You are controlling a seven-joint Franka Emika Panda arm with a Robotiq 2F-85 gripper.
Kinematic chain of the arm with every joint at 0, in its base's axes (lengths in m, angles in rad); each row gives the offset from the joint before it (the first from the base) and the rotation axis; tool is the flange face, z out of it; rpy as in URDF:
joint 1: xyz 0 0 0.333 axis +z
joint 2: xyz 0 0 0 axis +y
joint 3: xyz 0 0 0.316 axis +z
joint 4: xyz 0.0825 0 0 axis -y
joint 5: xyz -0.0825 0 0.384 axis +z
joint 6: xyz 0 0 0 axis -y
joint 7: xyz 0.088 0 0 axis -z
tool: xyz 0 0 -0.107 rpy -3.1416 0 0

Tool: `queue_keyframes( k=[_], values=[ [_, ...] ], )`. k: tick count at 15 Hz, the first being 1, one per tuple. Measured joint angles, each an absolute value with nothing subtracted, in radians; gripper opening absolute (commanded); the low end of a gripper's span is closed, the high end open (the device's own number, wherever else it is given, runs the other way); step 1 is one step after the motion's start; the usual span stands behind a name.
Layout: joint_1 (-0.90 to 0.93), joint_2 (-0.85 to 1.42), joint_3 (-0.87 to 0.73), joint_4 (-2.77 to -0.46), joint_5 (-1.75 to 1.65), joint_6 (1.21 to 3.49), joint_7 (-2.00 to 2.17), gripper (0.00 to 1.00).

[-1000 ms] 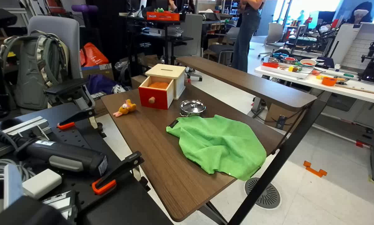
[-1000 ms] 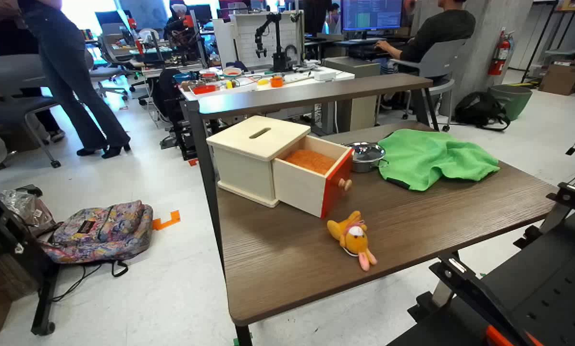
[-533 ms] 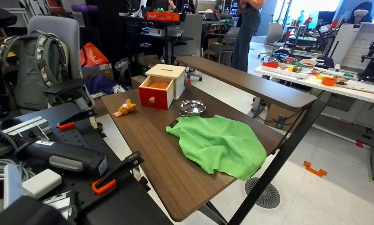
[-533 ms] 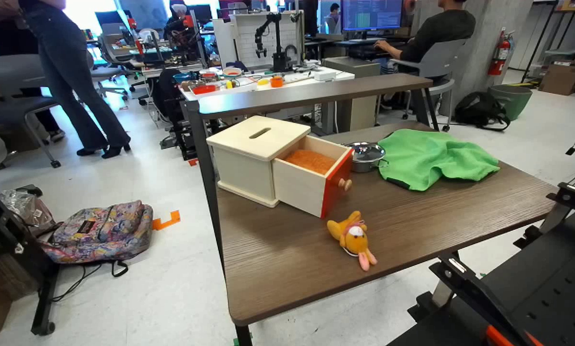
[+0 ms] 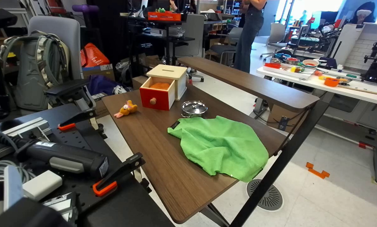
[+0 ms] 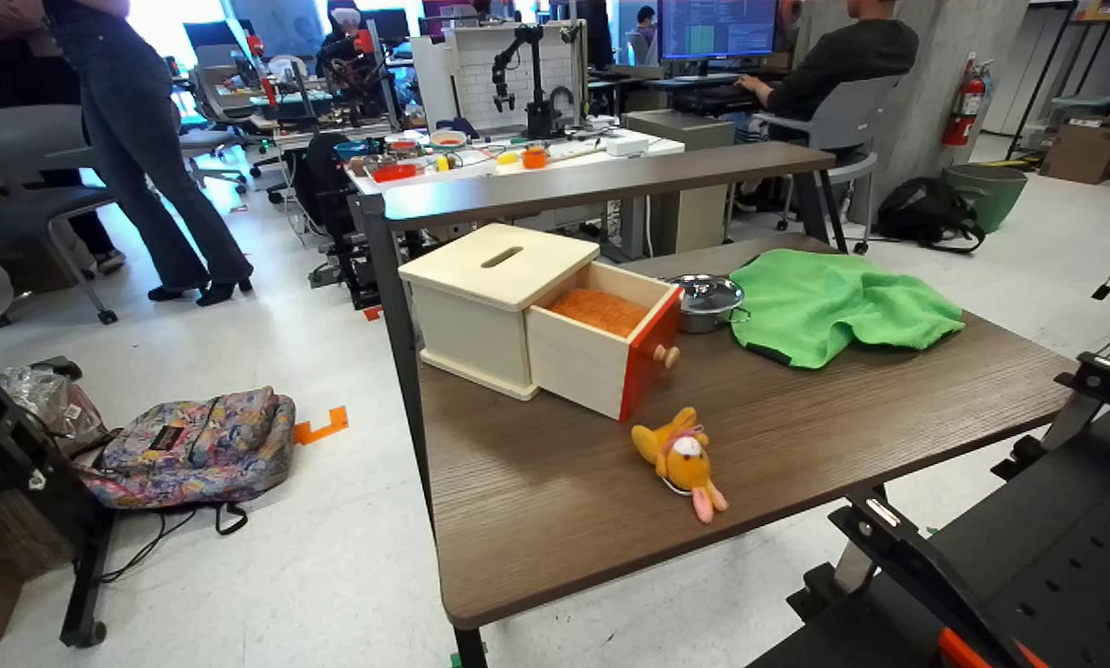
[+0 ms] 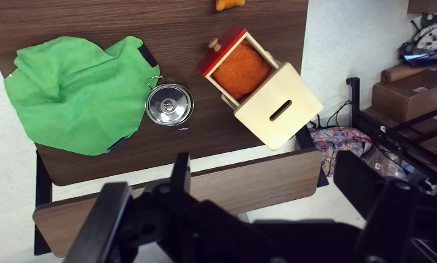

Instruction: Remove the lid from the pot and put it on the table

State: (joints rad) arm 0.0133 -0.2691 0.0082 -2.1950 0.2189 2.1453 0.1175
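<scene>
The lid point(image 7: 169, 105) is a small round shiny metal disc with a centre knob. It sits on the low silvery pot point(image 6: 701, 321), which has wire side handles, and it also shows on the pot in both exterior views point(image 5: 194, 107) point(image 6: 709, 291). The pot stands on the dark brown wood-grain table point(image 5: 157, 157). My gripper point(image 7: 261, 156) shows only in the wrist view, with its fingers wide apart and nothing between them. It is above the table and away from the pot, which lies up and to the left of the fingers in that view.
A green cloth point(image 5: 223, 145) lies against the pot. A wooden box point(image 6: 495, 278) with its red-fronted drawer point(image 6: 648, 357) pulled out stands on the pot's opposite side. An orange plush toy point(image 6: 683, 459) lies near the table edge. A raised shelf point(image 6: 611, 186) runs along the table's long side.
The lid, pot, cloth, box and toy have not moved. My gripper has moved a little down and sideways, and people in the background have shifted slightly.
</scene>
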Motion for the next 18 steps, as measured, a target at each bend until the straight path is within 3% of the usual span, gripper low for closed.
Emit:
queue_keyframes(
  k=[18],
  values=[
    [-0.034, 0.297, -0.05, -2.159, 0.091, 2.461, 0.287, 1.0]
  ],
)
